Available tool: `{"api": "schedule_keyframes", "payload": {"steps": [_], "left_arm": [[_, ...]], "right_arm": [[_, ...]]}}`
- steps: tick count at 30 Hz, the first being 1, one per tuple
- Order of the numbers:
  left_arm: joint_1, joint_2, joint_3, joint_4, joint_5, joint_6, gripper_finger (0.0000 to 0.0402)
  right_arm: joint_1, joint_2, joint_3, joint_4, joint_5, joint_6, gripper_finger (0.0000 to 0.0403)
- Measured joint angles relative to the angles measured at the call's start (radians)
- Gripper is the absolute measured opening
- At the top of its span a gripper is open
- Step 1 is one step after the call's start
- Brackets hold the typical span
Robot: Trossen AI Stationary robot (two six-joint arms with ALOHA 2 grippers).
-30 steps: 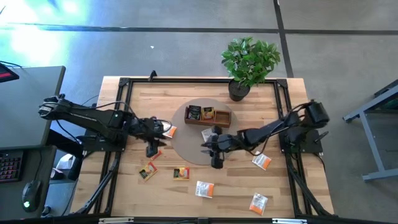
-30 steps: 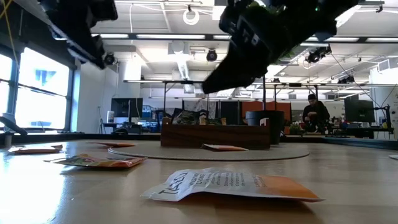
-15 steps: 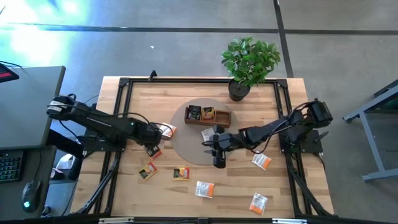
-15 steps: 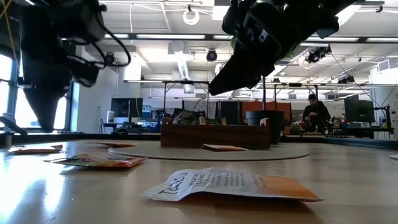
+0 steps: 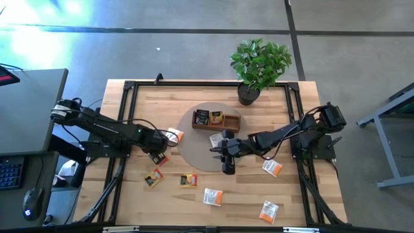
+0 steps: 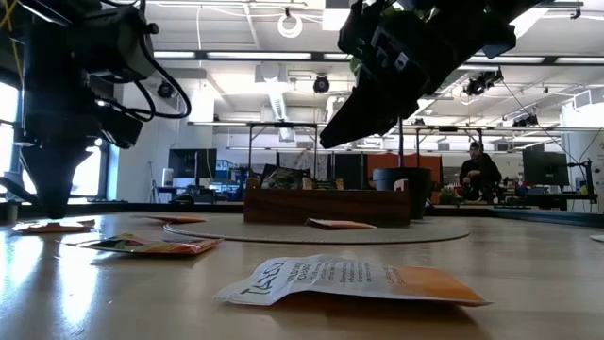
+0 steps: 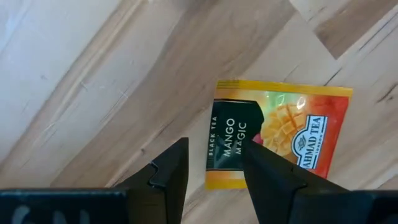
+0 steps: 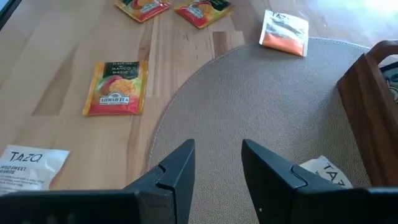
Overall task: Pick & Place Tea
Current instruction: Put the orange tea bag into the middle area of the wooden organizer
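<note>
**Tea packets lying scattered on a wooden table in a large workshop**

A pale wooden table (image 5: 136, 200) with a black frame is standing on a grey concrete floor, and a round tan mat (image 5: 194, 152) is lying at its middle. A brown wooden tray (image 5: 233, 122) is sitting on the far part of the mat, with a dark tea packet and a yellow-orange one standing in two of its compartments. A potted plant (image 5: 259, 65) is standing at the far edge of the table.

The left gripper (image 5: 157, 154) is hanging over the bare wood just beside the mat's edge, its fingers (image 7: 168, 177) standing apart and gripping nothing, directly above a mango tea packet (image 7: 273, 134) lying flat on the planks. The right gripper (image 5: 226, 165) is hovering over the mat in front of the tray, its fingers (image 8: 174, 171) also parted and empty.

More tea packets are lying flat across the wood: a white-and-orange packet (image 5: 173, 135) at the mat's left rim, two yellow-orange ones (image 5: 153, 177) nearer the front, and three white-and-orange ones (image 5: 213, 197) toward the front right.

In the low view the room behind is stretching out wide, with strip lights along the ceiling (image 6: 245, 57), bright windows (image 6: 57, 161) at the left and a person (image 6: 478, 175) sitting at a distant bench
</note>
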Motion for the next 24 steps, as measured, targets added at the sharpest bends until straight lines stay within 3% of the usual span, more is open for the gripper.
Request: {"api": "schedule_keyframes", "payload": {"steps": [10, 16, 20, 24], "left_arm": [[0.0, 0.002, 0.0, 0.004, -0.003, 0.003, 0.0145], [0.0, 0.073, 0.003, 0.014, 0.015, 0.002, 0.0142], [0.0, 0.135, 0.006, 0.025, 0.032, 0.031, 0.0114], [0.0, 0.143, 0.007, 0.039, 0.045, 0.044, 0.0055]], "right_arm": [[0.0, 0.003, 0.0, 0.045, -0.011, -0.007, 0.0129], [0.0, 0.003, 0.0, 0.06, -0.011, -0.007, 0.0129], [0.0, 0.003, 0.0, 0.06, -0.011, -0.007, 0.0129], [0.0, 0.003, 0.0, 0.059, -0.011, -0.007, 0.0129]]}}
